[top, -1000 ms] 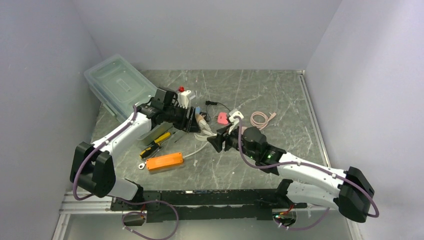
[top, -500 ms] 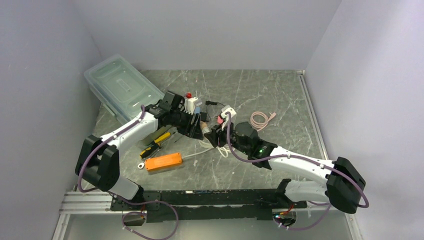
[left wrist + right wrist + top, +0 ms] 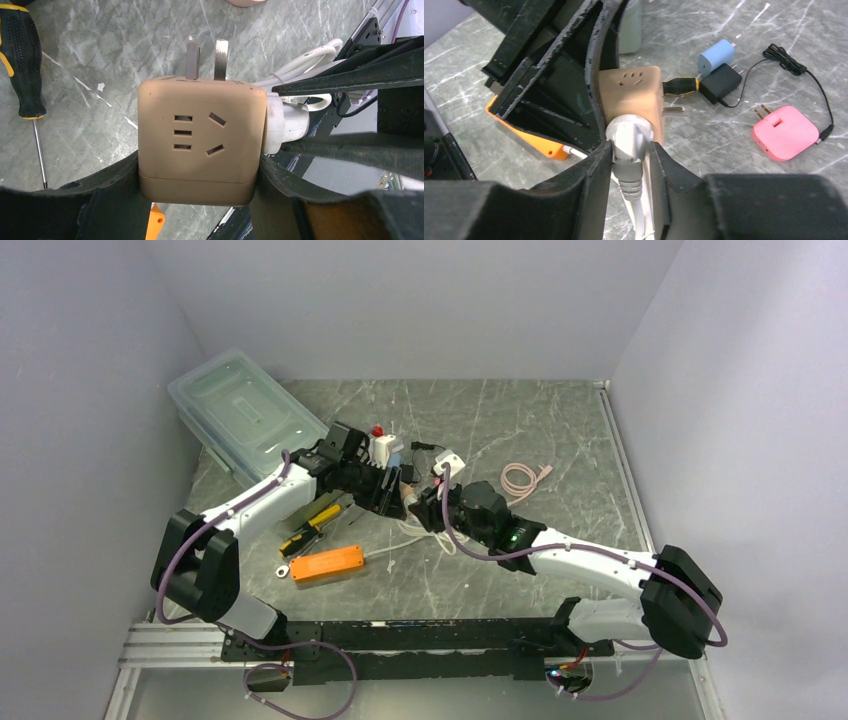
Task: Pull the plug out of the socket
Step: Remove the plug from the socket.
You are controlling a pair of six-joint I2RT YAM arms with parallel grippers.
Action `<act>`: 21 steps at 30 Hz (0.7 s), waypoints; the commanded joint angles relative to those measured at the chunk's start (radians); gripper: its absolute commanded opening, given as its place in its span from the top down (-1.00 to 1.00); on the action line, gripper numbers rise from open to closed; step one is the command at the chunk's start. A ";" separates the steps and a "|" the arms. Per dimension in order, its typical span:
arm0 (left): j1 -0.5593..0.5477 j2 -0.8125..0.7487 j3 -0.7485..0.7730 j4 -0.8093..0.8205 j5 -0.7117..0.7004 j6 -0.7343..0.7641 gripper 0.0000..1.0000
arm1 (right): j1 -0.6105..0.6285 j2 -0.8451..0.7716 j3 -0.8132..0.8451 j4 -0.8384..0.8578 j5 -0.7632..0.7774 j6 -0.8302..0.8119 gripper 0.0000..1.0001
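Plug pins aren't visible in any view: the white plug [image 3: 282, 125] sits flush against the tan socket cube [image 3: 200, 145], so the joint face is hidden. The left gripper [image 3: 200, 165] covers the cube's lower side faces, and in the right wrist view it hides the whole left face. The right gripper [image 3: 630, 147] masks the sides of the plug's neck. The white cable [image 3: 640, 225] runs off the bottom edge. The orange box [image 3: 546, 146] is mostly behind the left gripper. The screwdriver [image 3: 20, 55] handle is cut off at the top-left corner. A pinkish sliver [image 3: 245, 2] at the top edge is unidentifiable. A pale container [image 3: 630, 30] is cropped at the top. In the top view, cube and plug are too small to make out, buried between both grippers.
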 commanded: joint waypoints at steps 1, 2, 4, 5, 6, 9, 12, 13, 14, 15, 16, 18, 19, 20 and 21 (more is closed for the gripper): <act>-0.008 -0.012 0.052 0.036 0.067 0.005 1.00 | -0.004 0.000 0.045 0.042 0.028 -0.017 0.40; -0.009 -0.013 0.050 0.038 0.067 0.005 1.00 | -0.003 0.003 0.051 0.034 0.032 -0.020 0.49; -0.009 -0.013 0.051 0.042 0.067 0.002 1.00 | 0.006 0.012 0.057 0.026 0.045 -0.032 0.70; -0.008 -0.013 0.053 0.042 0.060 0.002 1.00 | 0.014 0.016 0.054 0.031 0.058 -0.040 0.85; -0.008 -0.012 0.057 0.037 0.051 0.004 1.00 | 0.026 0.017 0.048 0.037 0.080 -0.050 1.00; 0.009 -0.002 0.058 0.029 0.026 -0.015 1.00 | 0.098 0.000 0.029 0.064 0.174 -0.094 1.00; 0.033 0.011 0.056 0.038 0.038 -0.035 1.00 | 0.189 -0.020 0.012 0.104 0.290 -0.152 1.00; 0.037 0.014 0.058 0.040 0.039 -0.037 1.00 | 0.217 -0.018 0.013 0.110 0.334 -0.172 1.00; 0.040 0.015 0.058 0.040 0.038 -0.039 1.00 | 0.248 -0.013 0.014 0.115 0.375 -0.191 1.00; 0.042 0.016 0.058 0.040 0.037 -0.039 1.00 | 0.270 -0.003 0.018 0.120 0.409 -0.210 1.00; 0.043 0.016 0.057 0.043 0.038 -0.039 1.00 | 0.283 0.014 0.025 0.117 0.434 -0.224 1.00; 0.042 0.016 0.051 0.047 0.045 -0.034 1.00 | 0.281 0.032 0.045 0.087 0.461 -0.193 1.00; 0.042 0.014 0.048 0.048 0.044 -0.029 1.00 | 0.269 0.029 0.044 0.078 0.465 -0.171 1.00; 0.042 0.013 0.044 0.046 0.038 -0.022 1.00 | 0.236 0.015 0.040 0.064 0.448 -0.146 1.00; 0.042 0.013 0.043 0.043 0.033 -0.017 1.00 | 0.196 -0.009 0.027 0.057 0.409 -0.113 1.00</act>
